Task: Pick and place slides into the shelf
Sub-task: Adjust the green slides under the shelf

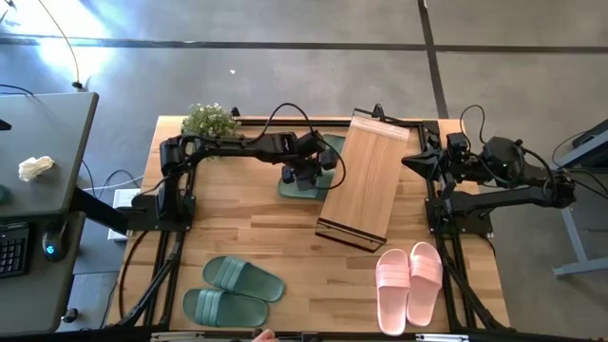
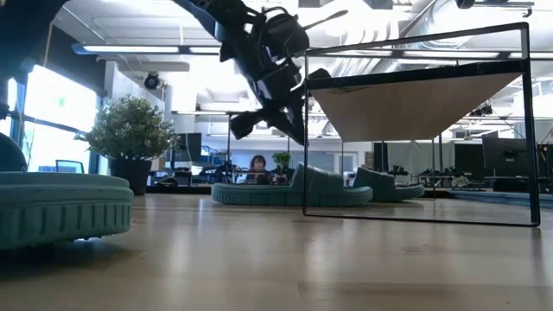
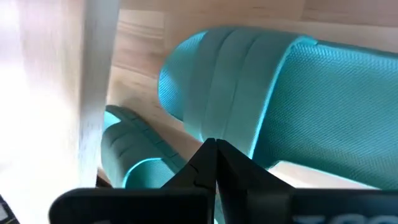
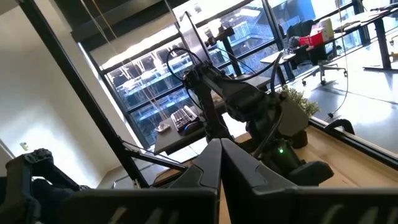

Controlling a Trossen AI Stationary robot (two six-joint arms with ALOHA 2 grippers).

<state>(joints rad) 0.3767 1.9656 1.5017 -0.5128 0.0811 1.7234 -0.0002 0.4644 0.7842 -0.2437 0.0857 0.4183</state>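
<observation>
green slides (image 1: pixel 306 178) half hidden by left gripper (image 1: pixel 302 177), shelf (image 1: pixel 361 180)

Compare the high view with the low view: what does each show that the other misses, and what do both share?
Only the high view shows the pink pair of slides, the shut right gripper and a computer mouse on the side desk. Only the low view shows a seated person in the room beyond. Both show the shelf, the potted plant, and the shut left gripper above the green slides beside the shelf.
</observation>
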